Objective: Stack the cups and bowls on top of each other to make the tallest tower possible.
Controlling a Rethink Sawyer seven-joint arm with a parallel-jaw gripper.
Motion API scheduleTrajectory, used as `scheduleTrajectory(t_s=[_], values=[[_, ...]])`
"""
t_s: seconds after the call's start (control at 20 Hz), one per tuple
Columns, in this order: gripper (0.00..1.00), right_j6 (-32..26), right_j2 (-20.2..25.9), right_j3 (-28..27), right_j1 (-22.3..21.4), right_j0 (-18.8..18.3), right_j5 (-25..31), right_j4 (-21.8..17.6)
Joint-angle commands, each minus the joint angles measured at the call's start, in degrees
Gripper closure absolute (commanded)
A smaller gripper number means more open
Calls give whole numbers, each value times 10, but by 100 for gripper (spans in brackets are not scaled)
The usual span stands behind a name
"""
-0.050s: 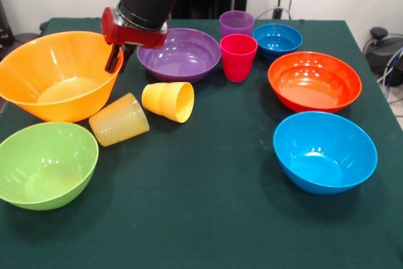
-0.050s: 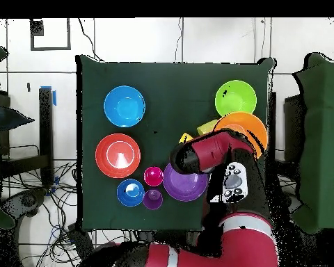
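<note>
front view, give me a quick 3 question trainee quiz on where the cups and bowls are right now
1. True or false: the red-pink cup stands upright.
2. Which cups lie on their sides? A) purple cup and red-pink cup B) pale yellow cup and orange-yellow cup C) none
3. Fill in: the gripper hangs at the rim of the ____ bowl.

Key: 1 true; 2 B; 3 orange-yellow.

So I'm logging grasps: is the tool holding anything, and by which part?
It seems to grip the orange-yellow bowl by its rim, but the tool is too hidden to be sure.
</note>
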Motion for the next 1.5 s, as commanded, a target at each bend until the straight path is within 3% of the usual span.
scheduleTrajectory(t_s=[0.05, 0.45, 1.05, 1.5], values=[[100, -53, 74, 12, -9, 3, 49, 29], [100, -49, 76, 14, -20, 21, 92, 59], [100, -27, 74, 40, -37, 37, 104, 91], [100, -5, 71, 27, -26, 55, 96, 104]])
